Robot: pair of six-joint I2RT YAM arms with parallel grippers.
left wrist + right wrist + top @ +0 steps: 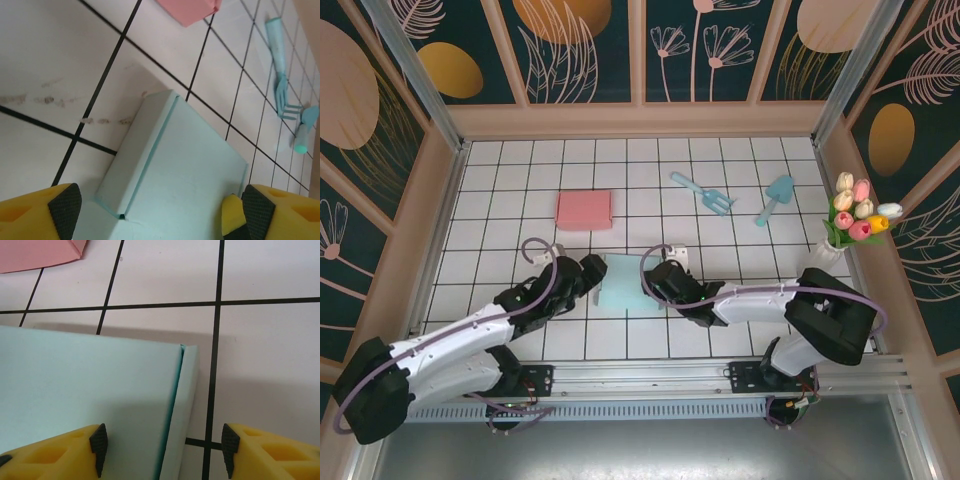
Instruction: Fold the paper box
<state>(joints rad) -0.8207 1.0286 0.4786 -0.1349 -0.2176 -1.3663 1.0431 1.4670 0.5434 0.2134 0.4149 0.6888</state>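
Mid-table, left fingers (63,206) and right fingers (99,446) open, straddling edges of the paper box (622,284).

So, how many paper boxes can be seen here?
2. The light blue box lies at the front middle; the pink box lies behind it, toward the left. None seems hidden.
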